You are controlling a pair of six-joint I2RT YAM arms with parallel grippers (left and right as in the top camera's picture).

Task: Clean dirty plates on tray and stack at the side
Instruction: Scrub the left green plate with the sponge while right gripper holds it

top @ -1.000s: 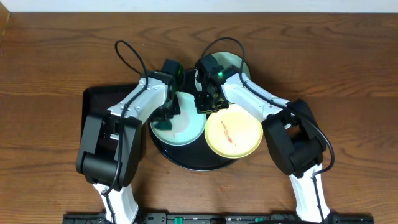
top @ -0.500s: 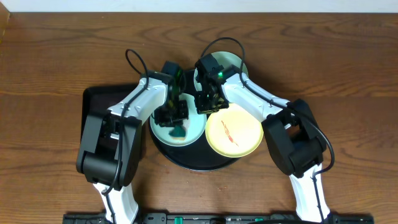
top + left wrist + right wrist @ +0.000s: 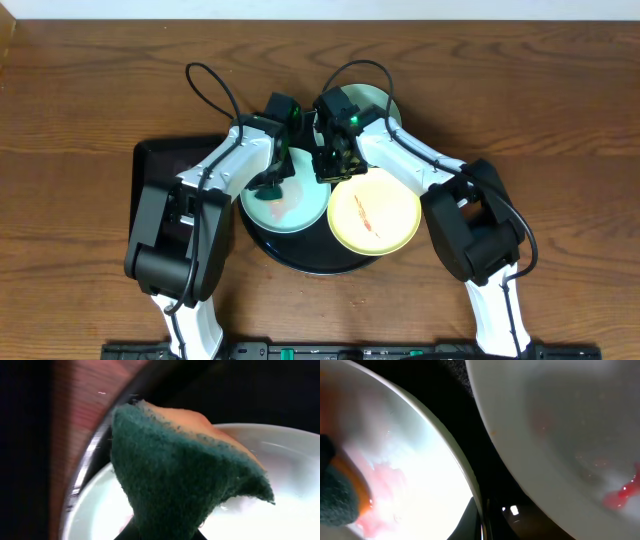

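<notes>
**Scrubbing under way:** A pale mint plate [image 3: 300, 212], smeared pink-red, lies on the left half of the round black tray [image 3: 300, 258]. The left gripper [image 3: 272, 186] presses a green-and-orange sponge [image 3: 185, 485] onto it, jaws closed on the sponge.

A yellow plate [image 3: 376, 216], streaked red, sits on the tray's right half and overhangs its rim. A second mint plate [image 3: 374, 100] shows at the tray's far edge, mostly behind an arm.

That makes three plates, one sponge, one round tray and one rectangular tray [image 3: 158, 160] just left of it, all on a wooden table [image 3: 80, 100].

The right gripper [image 3: 335, 168] rests over the tray's centre, at the scrubbed plate's rim; whether it actually pinches that rim cannot be told.

The plates look light, stiff and glossy, so they would likely skate under the scrubbing. The raised rim seems the best place to take hold.
</notes>
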